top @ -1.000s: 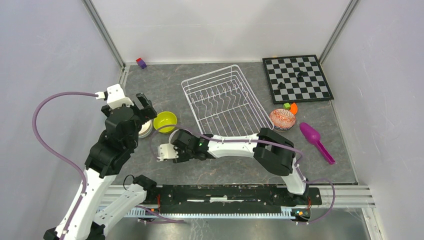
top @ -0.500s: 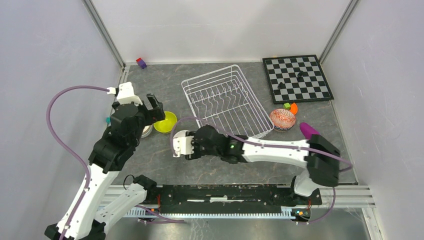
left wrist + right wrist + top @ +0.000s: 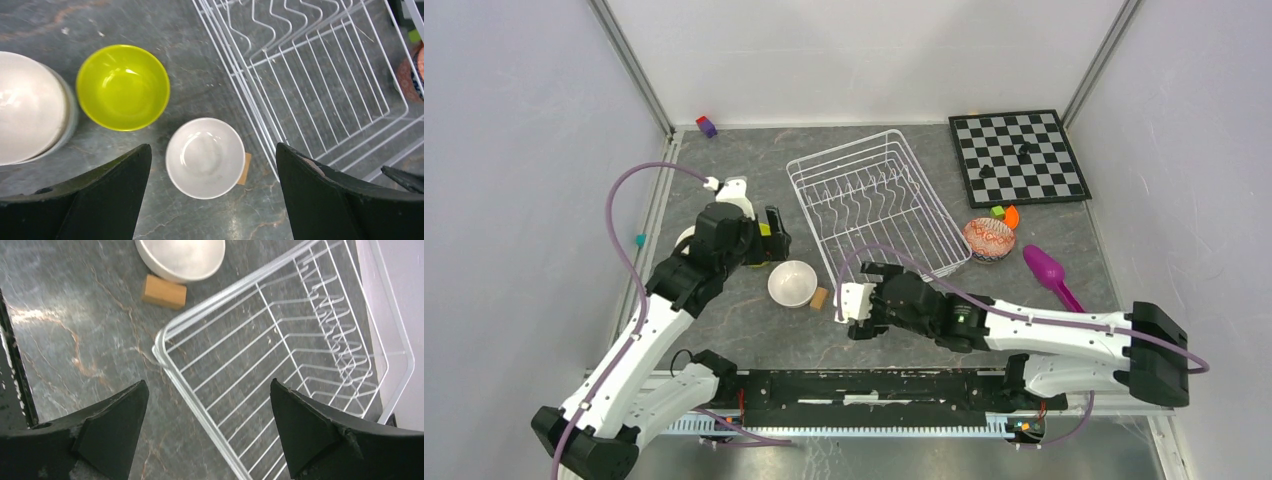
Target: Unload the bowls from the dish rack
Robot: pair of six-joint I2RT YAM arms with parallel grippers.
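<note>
Ahead of left tool (image 3: pixel 212 149), untouched: white bowl (image 3: pixel 205 158).

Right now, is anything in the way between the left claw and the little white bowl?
No, nothing visible is. The open left claw faces the white bowl, which shows whole in the wrist view. A small wooden block sits at the bowl's side and the lime-yellow bowl is nearby, but neither covers it.

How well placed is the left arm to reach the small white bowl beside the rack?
Probably yes: the left claw hangs open directly above the white bowl, nothing between them. The lime-yellow bowl and dish rack stand apart on either side.
</note>
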